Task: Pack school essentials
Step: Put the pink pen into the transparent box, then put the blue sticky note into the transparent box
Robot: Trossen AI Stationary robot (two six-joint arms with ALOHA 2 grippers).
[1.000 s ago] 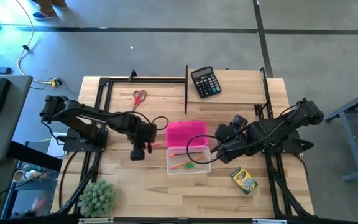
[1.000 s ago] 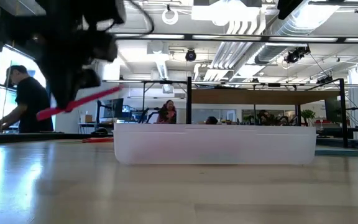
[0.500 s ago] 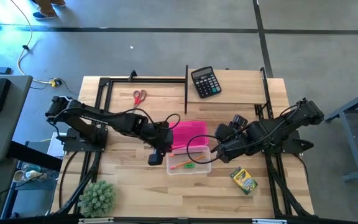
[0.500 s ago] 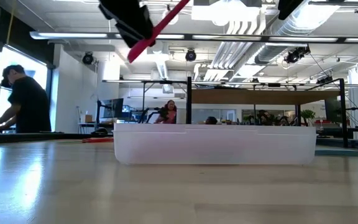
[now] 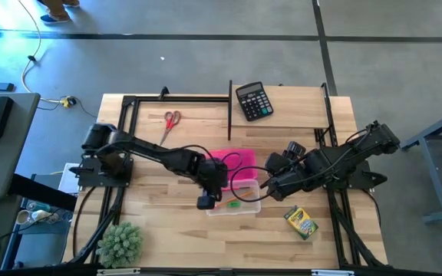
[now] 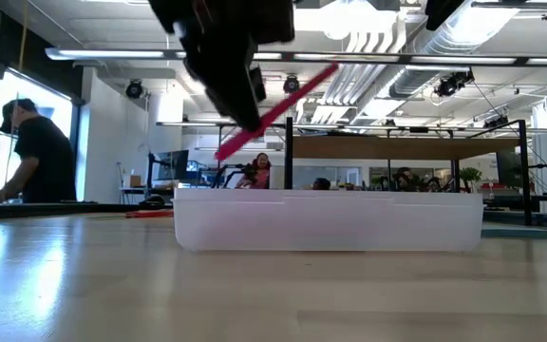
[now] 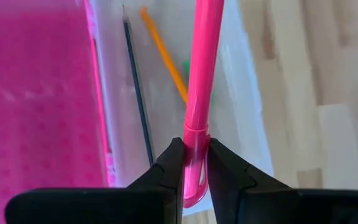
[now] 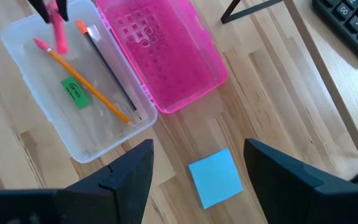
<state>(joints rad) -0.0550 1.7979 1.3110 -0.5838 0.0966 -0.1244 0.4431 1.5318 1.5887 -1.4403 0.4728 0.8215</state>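
While the left hand [image 7: 191, 168] hangs over the clear box [image 5: 232, 205], its fingers pinch the pink pen [image 7: 201, 93], tilted, tip above the box. Inside lie two pencils [image 8: 95, 81] and a green piece [image 8: 74, 91]. Right hand [image 8: 194, 165] waits with fingers apart, holding nothing, over the blue square [image 8: 216, 177]. Scissors [image 5: 171, 119] and crayon box [image 5: 301, 221] rest on the worktop [image 5: 152, 222].

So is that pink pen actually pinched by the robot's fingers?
Touching. The left wrist view shows both dark fingers pressed against the pink pen, no gap either side.
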